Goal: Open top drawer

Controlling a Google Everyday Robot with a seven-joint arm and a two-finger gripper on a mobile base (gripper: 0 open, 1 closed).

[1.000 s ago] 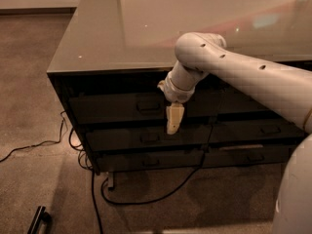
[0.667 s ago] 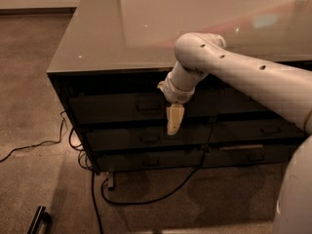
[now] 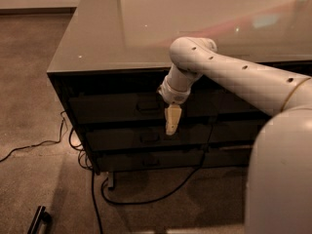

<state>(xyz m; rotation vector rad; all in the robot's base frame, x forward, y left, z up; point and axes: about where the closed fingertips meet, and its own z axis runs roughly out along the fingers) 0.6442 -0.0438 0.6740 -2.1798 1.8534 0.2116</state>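
Note:
The top drawer [image 3: 114, 107] is a wide dark grey front just under the glossy cabinet top, with a small rectangular pull handle [image 3: 146, 106] at its centre. It looks closed, flush with the fronts below. My gripper [image 3: 171, 126] hangs pointing down from the white arm [image 3: 229, 74], just right of the handle. It sits in front of the top drawer's lower edge, its tip in front of the upper part of the middle drawer. It holds nothing that I can see.
Two lower drawers [image 3: 146, 138] with like handles sit beneath. A right-hand stack [image 3: 234, 130] is partly hidden by my arm. Black cables [image 3: 161, 194] trail over the carpet by the cabinet. A dark bar [image 3: 39, 218] lies bottom left. My white body [image 3: 282, 179] fills the bottom right.

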